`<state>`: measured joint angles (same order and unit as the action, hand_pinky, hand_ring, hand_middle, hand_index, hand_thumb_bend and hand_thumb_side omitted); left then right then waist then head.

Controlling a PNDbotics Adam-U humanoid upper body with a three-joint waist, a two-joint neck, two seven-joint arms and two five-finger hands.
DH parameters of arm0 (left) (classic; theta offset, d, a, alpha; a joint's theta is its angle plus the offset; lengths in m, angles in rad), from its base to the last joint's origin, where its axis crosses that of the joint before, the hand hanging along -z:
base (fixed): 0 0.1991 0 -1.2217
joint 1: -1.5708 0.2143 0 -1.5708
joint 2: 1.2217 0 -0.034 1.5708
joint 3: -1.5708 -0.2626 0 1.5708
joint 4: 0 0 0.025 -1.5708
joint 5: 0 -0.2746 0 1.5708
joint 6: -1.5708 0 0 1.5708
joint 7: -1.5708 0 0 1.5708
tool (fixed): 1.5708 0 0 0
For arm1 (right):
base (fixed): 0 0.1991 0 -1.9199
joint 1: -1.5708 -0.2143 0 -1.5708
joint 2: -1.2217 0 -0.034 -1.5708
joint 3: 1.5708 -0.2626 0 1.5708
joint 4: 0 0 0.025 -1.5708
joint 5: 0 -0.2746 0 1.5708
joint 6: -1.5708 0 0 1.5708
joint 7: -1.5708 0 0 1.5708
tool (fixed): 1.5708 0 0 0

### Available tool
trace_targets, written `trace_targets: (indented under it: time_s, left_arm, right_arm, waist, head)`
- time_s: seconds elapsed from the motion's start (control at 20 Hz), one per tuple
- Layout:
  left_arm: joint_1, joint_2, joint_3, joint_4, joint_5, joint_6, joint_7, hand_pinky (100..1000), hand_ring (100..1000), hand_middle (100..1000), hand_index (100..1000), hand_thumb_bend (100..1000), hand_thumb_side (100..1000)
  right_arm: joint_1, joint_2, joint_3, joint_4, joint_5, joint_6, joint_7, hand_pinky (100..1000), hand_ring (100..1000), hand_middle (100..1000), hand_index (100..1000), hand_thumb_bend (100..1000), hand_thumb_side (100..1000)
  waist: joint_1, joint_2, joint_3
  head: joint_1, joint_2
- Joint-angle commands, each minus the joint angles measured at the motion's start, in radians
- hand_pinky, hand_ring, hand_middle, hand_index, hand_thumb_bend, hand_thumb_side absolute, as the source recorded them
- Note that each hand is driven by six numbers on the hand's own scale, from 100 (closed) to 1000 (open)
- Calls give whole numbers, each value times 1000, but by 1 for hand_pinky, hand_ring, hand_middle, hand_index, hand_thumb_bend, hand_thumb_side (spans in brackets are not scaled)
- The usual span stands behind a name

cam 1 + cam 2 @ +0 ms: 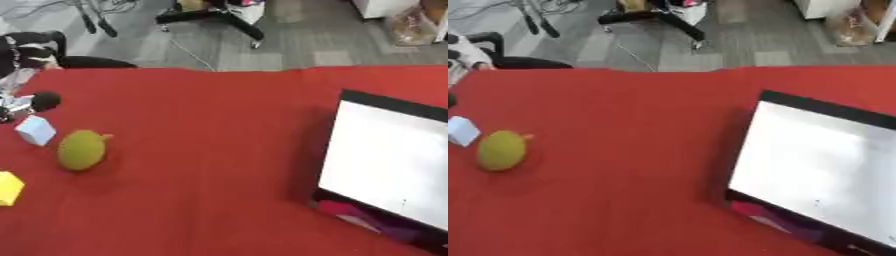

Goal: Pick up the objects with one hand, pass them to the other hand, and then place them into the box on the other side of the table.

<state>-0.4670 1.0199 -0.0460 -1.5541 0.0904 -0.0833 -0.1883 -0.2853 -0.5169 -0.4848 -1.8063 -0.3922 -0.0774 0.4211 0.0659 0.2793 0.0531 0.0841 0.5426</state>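
Counter [219, 150] under a red cloth, box [389, 160] at the right side: black rim, white inside, nothing visible in it, and a strip of magenta/purple shows at its near lower edge. Objects all sit at the far left, well apart from the box: olive-yellow fruit [81, 149] with a small orange stub, lying on the cloth; pale blue cube [36, 130] just beside it, up-left; yellow block [9, 188] nearer the camera at the left edge, cut off by the frame. The dark round thing [45, 100] further back by the edge, with the silvery parts next to it, is my left gripper. Only part of it shows, so can't tell its state; right hand shows in neither view; nothing is being held in sight. Grey floor and black chair legs beyond the far edge
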Motion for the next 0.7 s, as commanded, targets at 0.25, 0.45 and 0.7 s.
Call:
trace_targets:
  time_s: [0.25,0.45,0.7]
  left_arm:
    - [-23,113,24,177,-157,19,-101,920,911,867,891,904,363]
    - [-14,120,32,248,-230,96,-144,937,925,862,879,916,306]
    - [-7,112,54,377,-298,162,-160,944,931,860,873,885,272]
  right_arm:
    - [1,-39,-11,-9,8,-1,2,1000,1000,1000,1000,283,384]
    - [3,-38,-11,-11,11,3,2,1000,1000,1000,1000,282,385]
    - [8,-34,-15,-12,17,6,3,1000,1000,1000,1000,282,388]
  waist:
    - [15,-34,2]
    - [18,-35,3]
    - [21,-33,1]
  head:
    - [4,-2]
    - [3,0]
    - [-4,3]
